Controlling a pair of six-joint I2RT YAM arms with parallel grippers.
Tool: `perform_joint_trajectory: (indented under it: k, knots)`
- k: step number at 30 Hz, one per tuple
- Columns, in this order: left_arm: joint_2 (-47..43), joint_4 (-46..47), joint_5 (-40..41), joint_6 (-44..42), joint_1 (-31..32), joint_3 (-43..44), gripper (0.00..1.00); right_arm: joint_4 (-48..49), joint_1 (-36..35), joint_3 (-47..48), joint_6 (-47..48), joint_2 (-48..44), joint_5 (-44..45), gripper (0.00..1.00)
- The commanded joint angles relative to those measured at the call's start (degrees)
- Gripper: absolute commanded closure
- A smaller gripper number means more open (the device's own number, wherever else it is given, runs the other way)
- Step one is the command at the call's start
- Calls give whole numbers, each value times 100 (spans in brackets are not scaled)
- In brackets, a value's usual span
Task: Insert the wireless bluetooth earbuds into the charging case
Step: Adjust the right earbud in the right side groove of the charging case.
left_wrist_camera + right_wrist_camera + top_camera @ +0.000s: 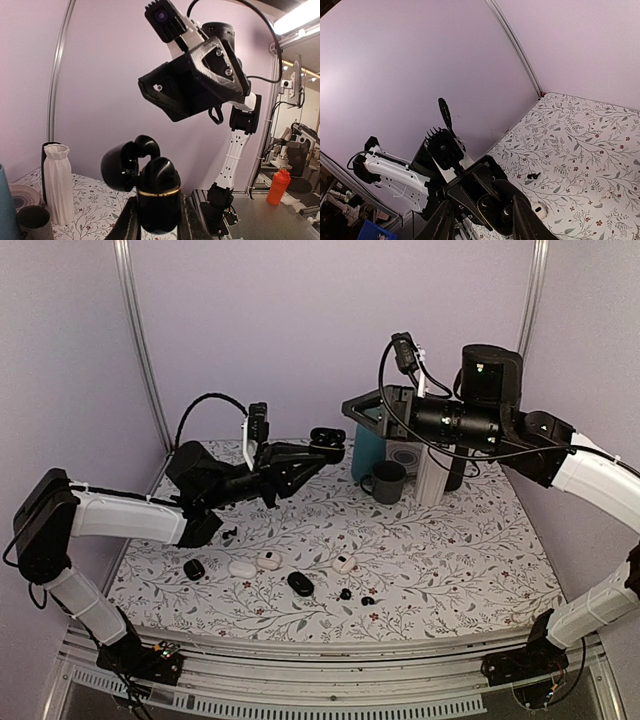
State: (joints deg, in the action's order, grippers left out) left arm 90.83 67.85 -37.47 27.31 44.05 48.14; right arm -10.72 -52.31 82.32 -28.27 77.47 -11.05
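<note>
Left gripper point(318, 452) clamped on open charging case point(150, 185), raised over middle of table. Right gripper point(481, 215) spread, empty. Earbuds point(345, 594) lie by near edge. Risk: case pinched low, may twist when one pressed in.

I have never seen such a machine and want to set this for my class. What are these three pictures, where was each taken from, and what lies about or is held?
These are two robot arms bolted at a table's near edge, each ending in two-finger jaws. One picture looks down from above and behind; the other two come from a camera on each wrist. The left arm holds up an open black charging case, jaws shut on it. The right arm is raised opposite, jaws open and empty. On the flowered table lie two tiny black earbuds, several white and black pebble-shaped cases, and, at the back, a grey mug and a white vase.
</note>
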Motion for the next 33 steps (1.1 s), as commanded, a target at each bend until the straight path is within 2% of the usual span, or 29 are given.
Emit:
perform_joint_trajectory:
  k: [1,7,33]
  knots:
    - [-166,-74,116,-112,57,82,100,-559,22,308,-186,160,-192,63]
    - [-188,-112,139,-145,61,81,100,-790,23,400,-249,313,-292,66]
    - [-171,-115,3,-104,63,90,100,-843,27,547,-120,623,-493,66]
